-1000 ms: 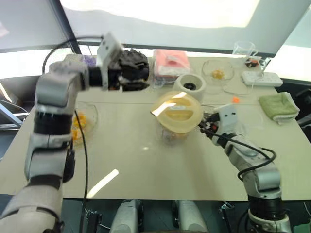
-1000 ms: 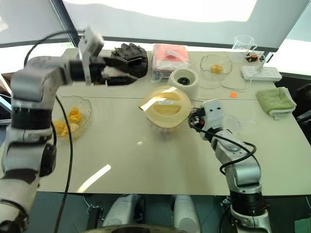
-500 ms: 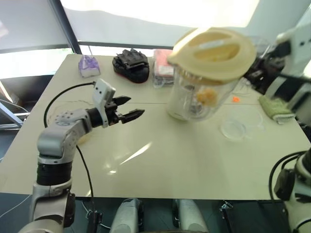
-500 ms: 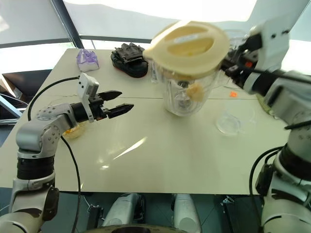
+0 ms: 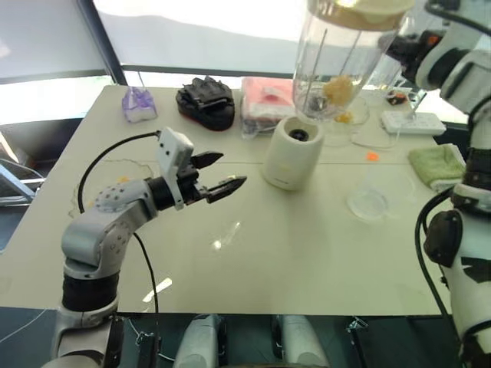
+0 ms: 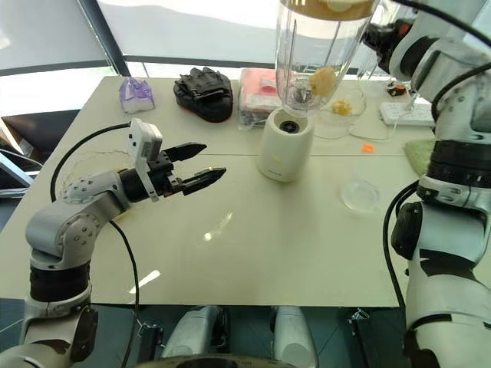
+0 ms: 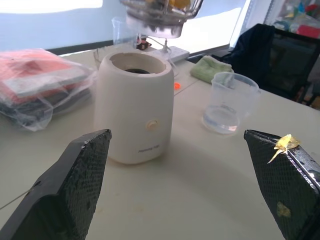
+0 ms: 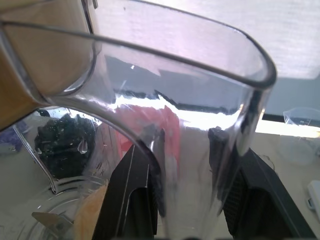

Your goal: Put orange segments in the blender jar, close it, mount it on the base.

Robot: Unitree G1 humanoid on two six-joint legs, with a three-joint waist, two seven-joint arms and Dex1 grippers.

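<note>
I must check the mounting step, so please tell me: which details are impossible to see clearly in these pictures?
- Blender jar: its lid is cut off by the top edge in the eye views.
- Right gripper: in the right wrist view the jar handle covers the fingertips.
- Orange segments: their number is unclear through the ribbed wall.
- Base: its socket is too dark for detail.

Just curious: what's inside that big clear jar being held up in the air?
Through the blender jar's clear wall you can see orange segments and metal blades near the bottom. A cream lid covers the top, so how many segments there are can't be told.
</note>
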